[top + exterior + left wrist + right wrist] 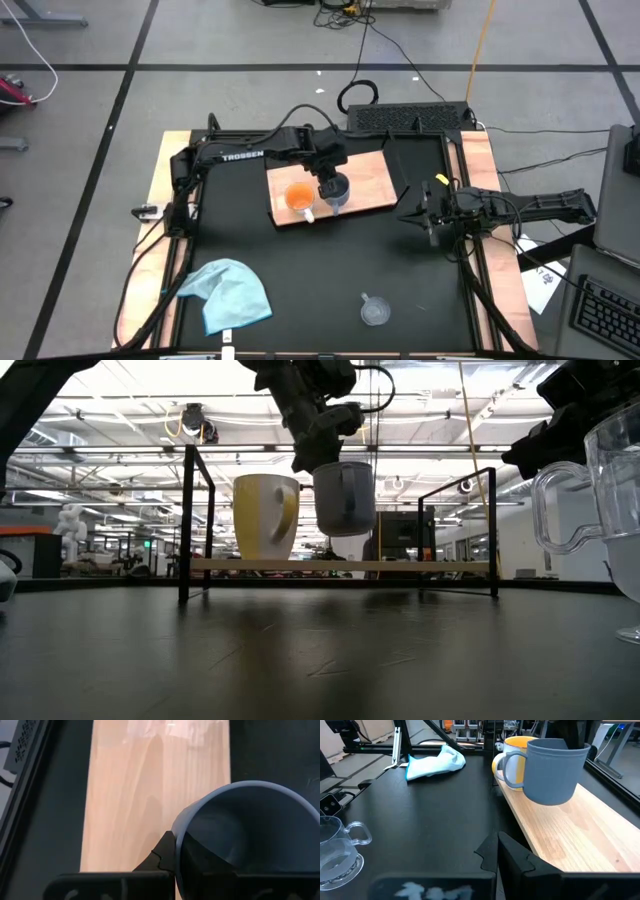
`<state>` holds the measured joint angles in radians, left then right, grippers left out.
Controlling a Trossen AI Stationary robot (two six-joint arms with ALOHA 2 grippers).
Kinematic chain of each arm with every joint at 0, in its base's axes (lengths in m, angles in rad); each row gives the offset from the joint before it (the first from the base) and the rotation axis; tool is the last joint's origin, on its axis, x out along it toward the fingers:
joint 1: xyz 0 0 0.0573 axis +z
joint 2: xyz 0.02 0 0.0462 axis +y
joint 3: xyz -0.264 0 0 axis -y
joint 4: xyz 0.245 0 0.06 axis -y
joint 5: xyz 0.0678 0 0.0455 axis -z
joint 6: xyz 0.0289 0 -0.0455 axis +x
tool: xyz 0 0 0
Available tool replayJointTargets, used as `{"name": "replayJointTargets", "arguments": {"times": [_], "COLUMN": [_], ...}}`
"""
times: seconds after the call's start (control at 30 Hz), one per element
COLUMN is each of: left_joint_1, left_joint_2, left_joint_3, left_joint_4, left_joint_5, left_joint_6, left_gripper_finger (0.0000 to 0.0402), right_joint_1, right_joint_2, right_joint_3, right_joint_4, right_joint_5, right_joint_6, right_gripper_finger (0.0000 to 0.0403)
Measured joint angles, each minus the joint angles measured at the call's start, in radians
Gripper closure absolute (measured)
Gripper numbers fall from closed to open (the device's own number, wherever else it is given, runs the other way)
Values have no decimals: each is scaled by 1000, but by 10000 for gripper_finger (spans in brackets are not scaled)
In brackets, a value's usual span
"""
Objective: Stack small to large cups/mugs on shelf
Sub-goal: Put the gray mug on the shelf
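My left gripper (328, 184) is over the light-brown wooden shelf (372, 172) and is shut on the grey-blue cup (345, 500), which it holds a little above the board. The orange cup with a white handle (300, 197) stands upright on the shelf right beside it, toward the table's left. The clear cup (375, 312) stands on the black tabletop near the front edge. My right gripper (408, 213) is shut and empty just off the shelf's right end. My left gripper holds the grey-blue cup by its rim (176, 836), with one finger (164, 854) outside the wall and the other inside the cup. The fingers come from above, pointing down. The cup hangs upright below them, its base (345, 532) clear of the shelf.
A light blue cloth (230, 293) lies crumpled at the table's front left. The shelf stands on a black frame (186, 525) above the tabletop. Wooden rails (150, 230) run along the table's sides. Bare shelf board (580, 835) lies to the right of the cups.
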<state>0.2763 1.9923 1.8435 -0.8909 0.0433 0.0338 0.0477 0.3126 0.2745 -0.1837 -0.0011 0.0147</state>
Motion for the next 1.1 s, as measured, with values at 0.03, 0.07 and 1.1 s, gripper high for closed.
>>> {"name": "replayJointTargets", "arguments": {"times": [0.03,0.07,1.1], "left_joint_1": [0,0,-7], "left_joint_2": [0,0,74], "left_joint_3": [0,0,-1], "left_joint_4": [1,1,-28], "left_joint_5": [-1,0,-27], "left_joint_6": [-3,-8,-87], "left_gripper_finger": [396,396,396], "right_joint_1": [0,0,0], "right_joint_2": [0,0,0], "right_joint_3": [0,0,-1], "right_joint_4": [0,0,15], "right_joint_5": [0,0,0], "right_joint_6": [0,0,26], "right_gripper_finger": [403,403,403]}}
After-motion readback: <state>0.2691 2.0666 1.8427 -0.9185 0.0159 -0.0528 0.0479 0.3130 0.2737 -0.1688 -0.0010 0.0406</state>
